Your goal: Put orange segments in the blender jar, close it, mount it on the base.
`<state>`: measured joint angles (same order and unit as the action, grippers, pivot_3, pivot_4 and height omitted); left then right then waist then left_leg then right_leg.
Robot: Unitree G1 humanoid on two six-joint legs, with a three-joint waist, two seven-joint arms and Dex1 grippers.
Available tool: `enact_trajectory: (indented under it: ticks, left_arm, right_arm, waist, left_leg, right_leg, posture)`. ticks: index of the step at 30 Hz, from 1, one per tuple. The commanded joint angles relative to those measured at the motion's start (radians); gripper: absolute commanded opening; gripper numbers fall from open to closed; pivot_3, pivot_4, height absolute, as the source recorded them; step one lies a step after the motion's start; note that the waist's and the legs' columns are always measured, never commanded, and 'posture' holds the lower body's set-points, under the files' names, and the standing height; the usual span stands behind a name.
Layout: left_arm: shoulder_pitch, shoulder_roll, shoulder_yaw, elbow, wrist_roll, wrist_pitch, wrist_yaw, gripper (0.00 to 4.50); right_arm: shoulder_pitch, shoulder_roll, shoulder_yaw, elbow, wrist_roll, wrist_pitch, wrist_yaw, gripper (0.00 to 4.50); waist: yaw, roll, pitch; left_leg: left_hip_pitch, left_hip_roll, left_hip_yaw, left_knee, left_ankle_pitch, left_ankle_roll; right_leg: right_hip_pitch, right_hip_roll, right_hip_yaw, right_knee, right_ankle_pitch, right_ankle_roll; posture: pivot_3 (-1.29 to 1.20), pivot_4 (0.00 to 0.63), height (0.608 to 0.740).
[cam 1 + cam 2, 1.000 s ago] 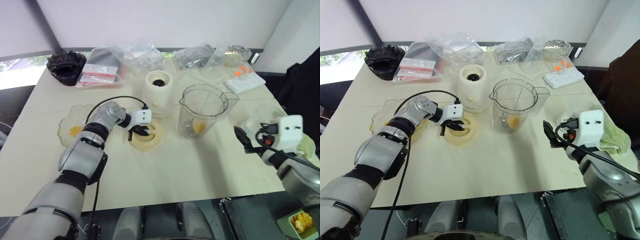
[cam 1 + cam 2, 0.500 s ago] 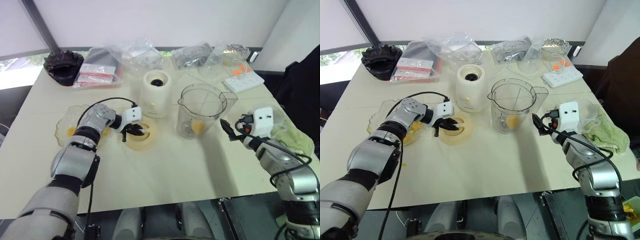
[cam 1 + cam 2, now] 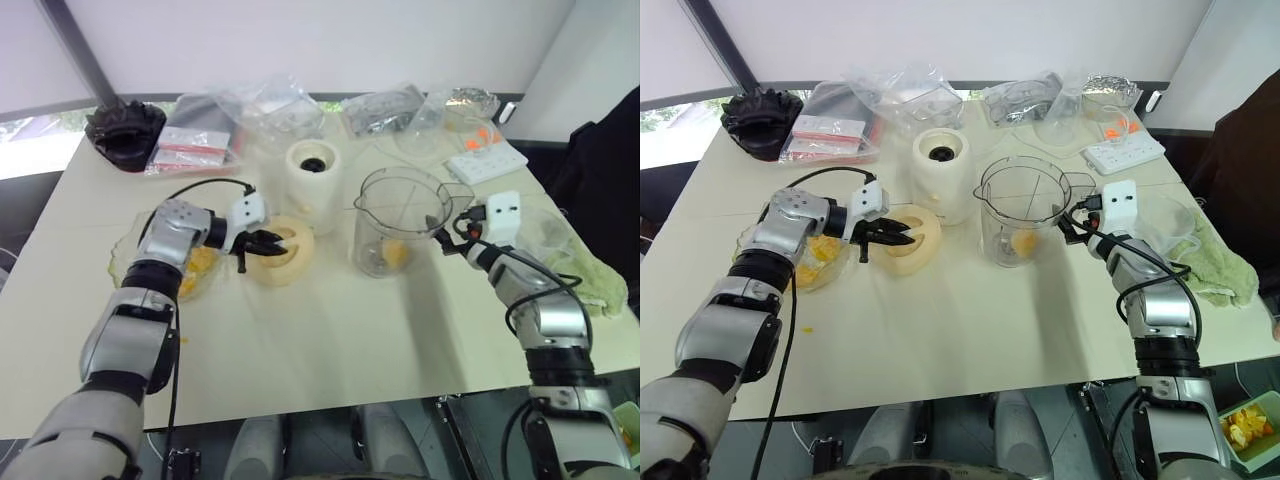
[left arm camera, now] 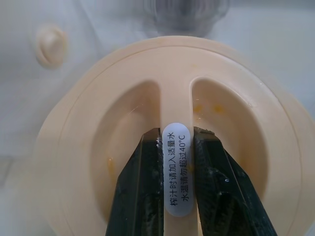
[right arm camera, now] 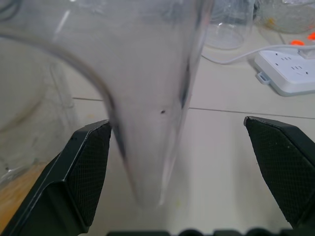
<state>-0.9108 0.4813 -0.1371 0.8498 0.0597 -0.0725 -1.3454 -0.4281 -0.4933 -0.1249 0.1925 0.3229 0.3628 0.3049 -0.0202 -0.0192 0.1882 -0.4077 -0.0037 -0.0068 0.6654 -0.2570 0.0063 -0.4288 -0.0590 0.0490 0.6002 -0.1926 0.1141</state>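
**Q:** Left gripper [image 3: 883, 233] — what has changed, and what does it signify?

**A:** Clamped on the central rib of the cream lid [image 3: 908, 236], it has raised the lid off the table since a second ago; the lid now hangs tilted, just at 7 o'clock of the base [image 3: 942, 173]. The left wrist view shows both black fingers [image 4: 141, 191] pressed against the labelled rib. Closing the jar appears to be the step in hand.

**Q:** And the right gripper [image 3: 437, 234]?

**A:** It has advanced from the table's near right edge to the handle side of the blender jar [image 3: 1022, 208], at the jar's 3 o'clock. Its jaws stand wide apart, with the clear handle [image 5: 147, 113] between them and nothing gripped. Probably it is about to steady the jar for the lid.

**Q:** Where are the orange segments?

**A:** One orange piece [image 3: 1021, 241] lies at the bottom of the jar; further orange segments [image 3: 812, 252] remain in the wavy-rimmed dish [image 3: 757, 238] at 9 o'clock of the lid.

**Q:** What cannot be made out?

**A:** How many pieces are in the jar, its wall blurring them; whether the right fingers touch the handle; and the lid's underside.
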Motion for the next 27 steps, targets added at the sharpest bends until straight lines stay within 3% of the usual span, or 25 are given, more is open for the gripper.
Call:
enact_trajectory:
  ticks: [1, 3, 8, 16, 20, 27]
  left_arm:
    - [0.027, 0.036, 0.035, -0.147, -0.051, 0.062, 0.014, 0.25]
    - [0.045, 0.053, 0.046, -0.209, -0.069, 0.097, 0.029, 0.25]
    - [0.041, 0.136, 0.097, -0.316, -0.141, 0.215, 0.029, 0.25]
    - [-0.193, 0.211, 0.126, -0.315, -0.209, 0.379, 0.009, 0.25]
    - [-0.388, 0.138, 0.112, -0.246, -0.243, 0.419, -0.014, 0.25]
    - [-0.431, 0.026, 0.058, -0.283, -0.276, 0.495, -0.055, 0.25]
  right_arm:
    - [-0.052, 0.016, -0.011, 0.041, -0.022, -0.054, 0.024, 4.24]
    - [-0.073, 0.026, -0.011, 0.075, -0.033, -0.07, 0.031, 3.63]
    - [-0.113, 0.048, -0.009, 0.114, -0.053, -0.087, 0.045, 1.01]
    - [-0.099, 0.109, 0.017, -0.028, -0.047, -0.019, 0.037, 1.01]
    - [-0.052, 0.2, 0.078, -0.185, -0.062, 0.049, -0.009, 1.01]
    - [-0.035, 0.282, 0.122, -0.227, -0.099, 0.071, -0.067, 1.01]
  waist:
    - [-0.002, 0.0, 0.0]
    - [-0.001, 0.0, 0.0]
    - [-0.001, 0.001, 0.001]
    - [0.001, 0.001, 0.001]
    - [0.001, 0.001, 0.002]
    - [-0.001, 0.003, 0.004]
  left_leg:
    - [0.0, 0.0, 0.0, 0.0, 0.0, 0.0]
    - [0.0, 0.0, 0.0, 0.0, 0.0, 0.0]
    - [0.0, 0.0, 0.0, 0.0, 0.0, 0.0]
    - [0.0, 0.0, -0.001, 0.001, 0.0, 0.0]
    - [-0.002, 0.0, -0.002, 0.0, 0.0, 0.0]
    - [-0.002, -0.001, -0.001, 0.0, 0.0, 0.0]
  right_leg:
    - [0.0, 0.0, 0.0, 0.0, 0.0, 0.0]
    - [0.0, 0.001, 0.0, 0.001, 0.0, 0.0]
    - [-0.001, 0.001, 0.0, 0.002, 0.0, 0.0]
    - [-0.001, 0.001, 0.0, 0.003, 0.0, 0.0]
    - [-0.003, 0.002, 0.0, 0.004, 0.0, 0.0]
    - [-0.008, 0.002, 0.001, 0.013, -0.001, 0.001]
  posture:
    - [0.0, 0.15, 0.74]
    - [0.0, 0.15, 0.74]
    - [0.0, 0.15, 0.74]
    - [0.0, 0.15, 0.74]
    - [0.0, 0.15, 0.74]
    - [0.0, 0.15, 0.74]
